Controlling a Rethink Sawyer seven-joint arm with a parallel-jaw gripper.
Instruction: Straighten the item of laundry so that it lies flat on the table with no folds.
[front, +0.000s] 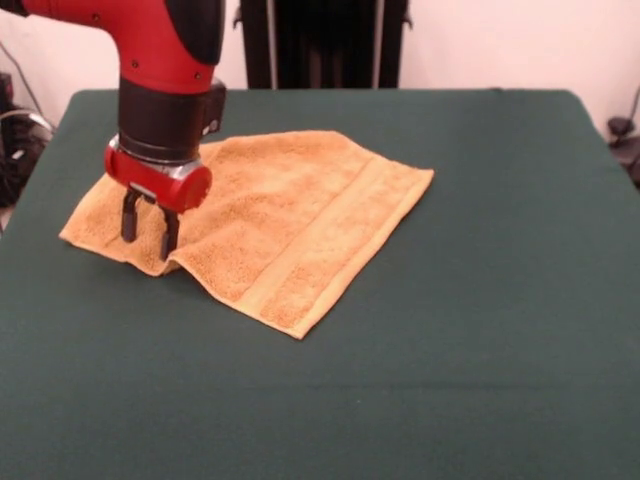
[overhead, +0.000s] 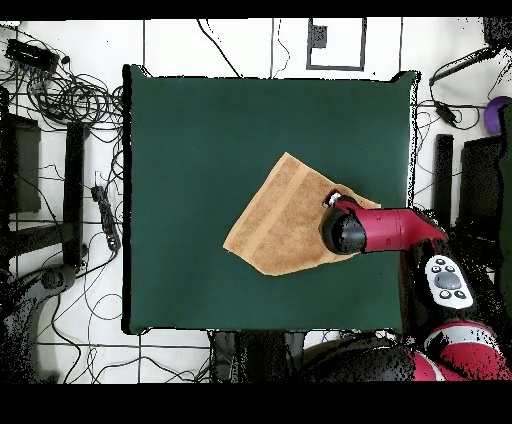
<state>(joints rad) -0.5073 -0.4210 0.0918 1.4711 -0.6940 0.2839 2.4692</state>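
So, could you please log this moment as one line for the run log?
gripper: open, fingers down at towel's edge | towel: mostly spread, small ridge by fingers, not fully flat | table: green, towel off-centre

In the front view the arm (front: 165, 60) is cut off by the top edge, and it covers the far left corner of the towel (front: 290, 215). The towel's edge just under the tool (front: 147, 230) is in plain view, but whether the fingertips touch the cloth or hang just above it cannot be told. The counter (front: 450, 330) runs out of the picture at the bottom and at both lower sides.

In the overhead view the arm hides the tool completely, along with the towel corner beneath it. The woven band on that side of the towel is too faint to make out.
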